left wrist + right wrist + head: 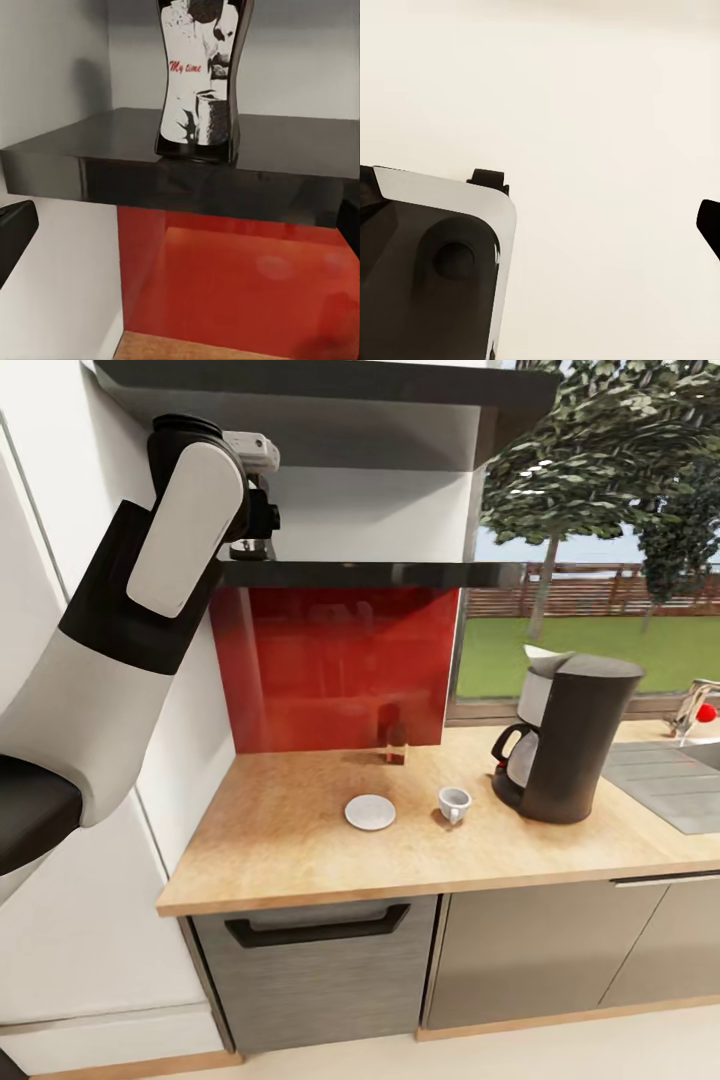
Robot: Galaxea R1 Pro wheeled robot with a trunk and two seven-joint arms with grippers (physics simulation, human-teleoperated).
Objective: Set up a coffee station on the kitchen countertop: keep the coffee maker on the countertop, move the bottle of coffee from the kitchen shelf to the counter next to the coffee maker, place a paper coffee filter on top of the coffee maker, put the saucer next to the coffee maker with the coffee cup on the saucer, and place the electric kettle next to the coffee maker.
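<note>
One bottle of coffee (199,82) stands upright on the kitchen shelf (285,161), directly ahead of the open left gripper (180,225), untouched. On the head view the arm hides that bottle, while the saucer (370,812) and coffee cup (454,803) sit apart on the kitchen countertop (290,840) beside the coffee maker (572,735).

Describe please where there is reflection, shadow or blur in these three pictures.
Head view: the red backsplash is glossy and mirrors a dim shape; the coffee cup casts a soft shadow on the kitchen countertop. Left wrist view: the black kitchen shelf mirrors the bottle of coffee; the lower corners are blurred. Right wrist view: flat, pale, almost shadowless.
</note>
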